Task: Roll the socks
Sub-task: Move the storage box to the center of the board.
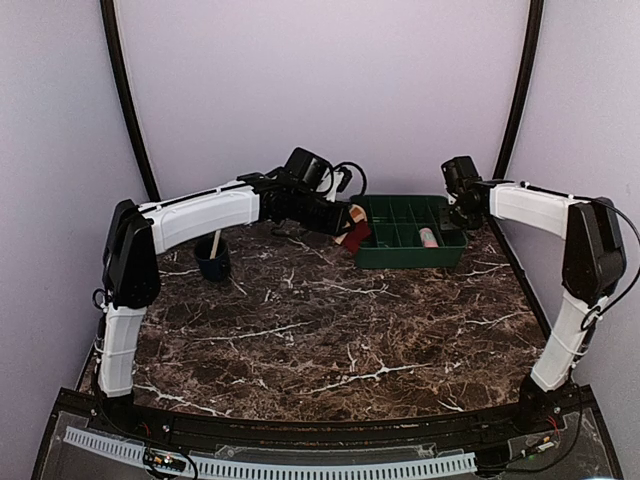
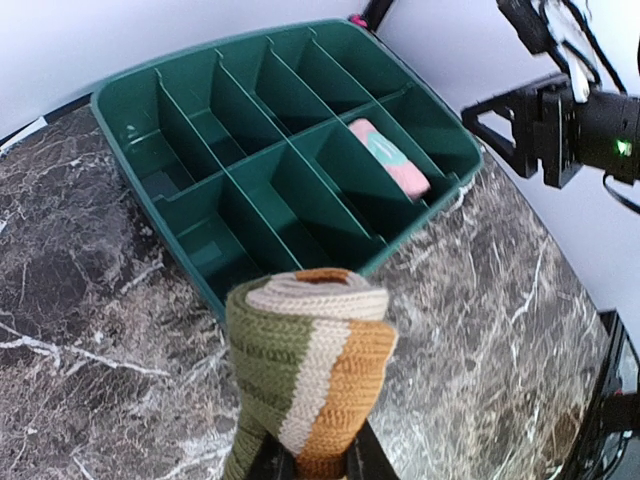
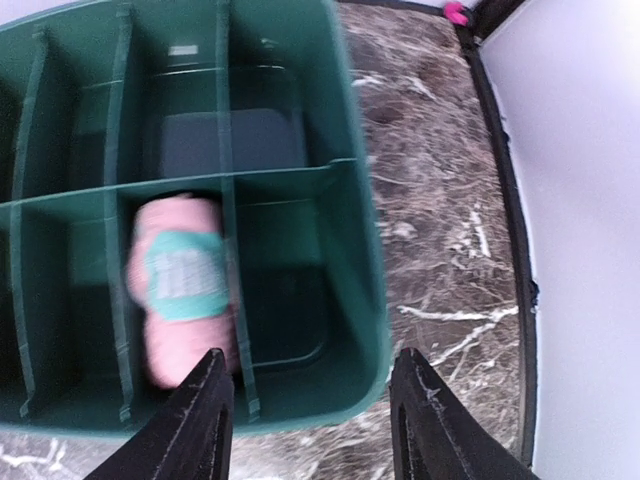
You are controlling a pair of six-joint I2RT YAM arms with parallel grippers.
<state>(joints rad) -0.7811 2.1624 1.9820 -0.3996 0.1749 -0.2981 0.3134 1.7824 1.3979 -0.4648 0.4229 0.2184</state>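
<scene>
My left gripper is shut on a rolled striped sock, held above the table just left of the green divided tray. In the left wrist view the sock shows green, cream and orange-tan bands, and it hides most of the left gripper. A rolled pink sock with a teal and white mark lies in a front right compartment of the tray; it also shows in the left wrist view and the right wrist view. My right gripper is open and empty above the tray's right end.
A dark blue cup with a stick in it stands at the back left of the marble table. The tray's other compartments look empty. The right arm hangs just beyond the tray's right wall. The table edge lies right of the tray.
</scene>
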